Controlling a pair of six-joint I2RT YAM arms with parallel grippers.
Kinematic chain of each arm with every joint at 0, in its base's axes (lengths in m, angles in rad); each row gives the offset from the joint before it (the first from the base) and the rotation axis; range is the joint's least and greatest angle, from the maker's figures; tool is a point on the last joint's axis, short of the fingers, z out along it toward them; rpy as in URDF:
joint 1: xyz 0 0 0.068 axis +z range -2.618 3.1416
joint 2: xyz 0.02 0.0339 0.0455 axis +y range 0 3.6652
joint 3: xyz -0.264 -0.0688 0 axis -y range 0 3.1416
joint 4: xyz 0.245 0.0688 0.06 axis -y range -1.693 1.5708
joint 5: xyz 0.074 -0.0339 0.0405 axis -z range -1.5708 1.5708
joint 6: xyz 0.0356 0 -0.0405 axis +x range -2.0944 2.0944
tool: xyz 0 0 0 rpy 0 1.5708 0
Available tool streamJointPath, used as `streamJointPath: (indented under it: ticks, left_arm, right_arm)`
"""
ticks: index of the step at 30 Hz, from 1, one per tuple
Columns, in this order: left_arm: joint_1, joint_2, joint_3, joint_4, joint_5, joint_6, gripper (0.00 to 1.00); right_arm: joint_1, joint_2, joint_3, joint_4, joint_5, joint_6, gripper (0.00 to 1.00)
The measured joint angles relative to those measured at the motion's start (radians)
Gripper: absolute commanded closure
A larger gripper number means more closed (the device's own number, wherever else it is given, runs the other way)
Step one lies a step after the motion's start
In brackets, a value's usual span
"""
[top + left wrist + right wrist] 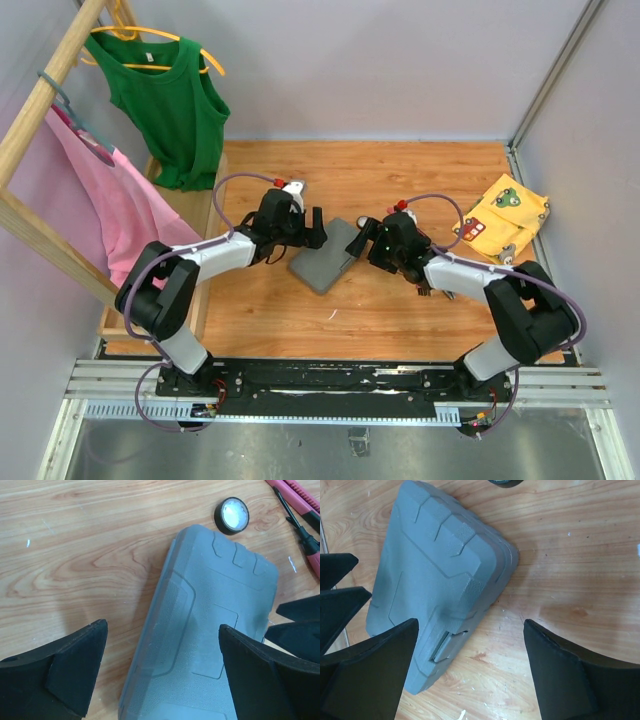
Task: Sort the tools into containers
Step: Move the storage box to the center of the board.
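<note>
The grey case (pixel 328 256) lies flat and shut near the middle of the wooden worktop (pixel 400 180), between the 2 arms. No tool is in it yet, so by the look of things the sorting has not begun.

The left end effector (pixel 162 650) hangs over one long side of the case with its jaws spread wide and nothing in them. The right end effector (pixel 470 650) is also open and empty. It sits above the opposite side, where a small latch (pixel 445 645) shows on the case's edge.

The left wrist view shows some of the tools loose on the wood beyond the case: a round black-and-white disc (pixel 231 515) just beside its far corner, then a slim screwdriver (pixel 312 555) and a pink-handled cutter (pixel 295 487) a little further off. From above, the right arm hides most of them. A yellow cloth (pixel 503 220) lies well apart on the right.

Nearly everything is left to do. The case has to be opened, probably at that latch, and then each tool carried into its slot.
</note>
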Motion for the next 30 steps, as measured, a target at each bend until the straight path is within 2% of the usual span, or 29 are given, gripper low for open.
streamJointPath:
  ticks: [11, 15, 22, 30]
  left_arm:
    - [0.0, -0.011, -0.148, 0.09, 0.116, -0.043, 0.05]
    - [-0.002, -0.08, -0.23, 0.113, 0.13, -0.061, 0.05]
    - [-0.047, -0.197, -0.341, 0.112, 0.136, -0.097, 0.05]
    - [-0.157, -0.342, -0.465, 0.098, 0.092, -0.174, 0.05]
  right_arm:
    - [-0.002, 0.159, 0.048, 0.133, -0.158, 0.019, 0.16]
    - [-0.002, 0.204, 0.071, 0.178, -0.243, 0.008, 0.2]
    - [0.011, 0.213, 0.078, 0.18, -0.293, -0.02, 0.22]
    - [0.074, 0.18, 0.051, 0.147, -0.281, -0.07, 0.15]
